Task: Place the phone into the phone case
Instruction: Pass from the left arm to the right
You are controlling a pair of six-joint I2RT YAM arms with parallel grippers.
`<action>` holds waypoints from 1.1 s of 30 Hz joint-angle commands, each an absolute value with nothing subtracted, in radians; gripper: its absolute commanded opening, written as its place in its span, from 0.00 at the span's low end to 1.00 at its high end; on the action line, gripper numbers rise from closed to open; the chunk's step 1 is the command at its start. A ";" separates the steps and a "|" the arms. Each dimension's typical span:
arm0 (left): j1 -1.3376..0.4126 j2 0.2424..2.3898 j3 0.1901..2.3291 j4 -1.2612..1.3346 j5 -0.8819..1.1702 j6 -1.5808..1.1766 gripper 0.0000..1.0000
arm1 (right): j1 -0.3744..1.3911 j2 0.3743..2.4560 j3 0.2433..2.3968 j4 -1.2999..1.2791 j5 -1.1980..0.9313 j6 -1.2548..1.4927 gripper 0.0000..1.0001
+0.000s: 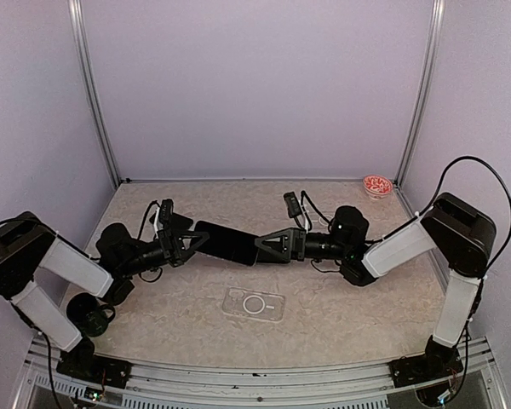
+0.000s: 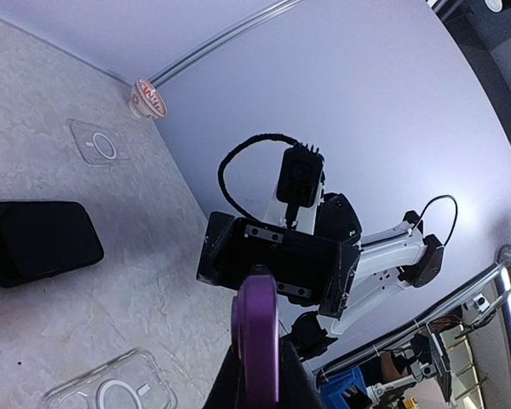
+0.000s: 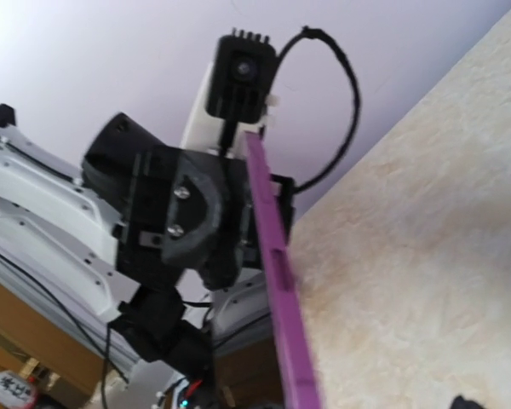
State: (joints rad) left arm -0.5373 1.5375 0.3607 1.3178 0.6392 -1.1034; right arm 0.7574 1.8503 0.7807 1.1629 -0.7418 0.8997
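The phone (image 1: 226, 243) is held tilted above the table, dark face up, with its purple edge (image 2: 257, 341) toward the left wrist camera. My left gripper (image 1: 194, 241) is shut on the phone's left end, its black fingers (image 2: 226, 385) pressed against both faces. My right gripper (image 1: 268, 245) faces it from the right. In the left wrist view the right gripper (image 2: 277, 264) stands wide open, its jaws either side of the phone's far tip and apart from it. In the right wrist view the phone (image 3: 277, 273) runs edge-on. The clear phone case (image 1: 254, 303) lies flat on the table nearer the front.
A small red-patterned bowl (image 1: 376, 186) sits at the back right corner. In the left wrist view, a flat black rectangular thing (image 2: 38, 239) and another clear case (image 2: 98, 145) lie on the table beyond the near clear case (image 2: 111, 394). Walls enclose three sides.
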 commanded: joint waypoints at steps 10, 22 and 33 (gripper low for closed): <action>-0.620 1.714 0.431 1.575 0.515 -1.126 0.00 | 0.804 1.887 0.829 1.240 -0.750 0.987 0.95; -0.657 1.721 0.442 1.555 0.436 -1.023 0.00 | 0.837 1.912 0.842 1.279 -0.755 1.045 0.89; -0.672 1.767 0.450 1.593 0.447 -1.044 0.00 | 0.838 1.905 0.870 1.259 -0.766 1.043 0.74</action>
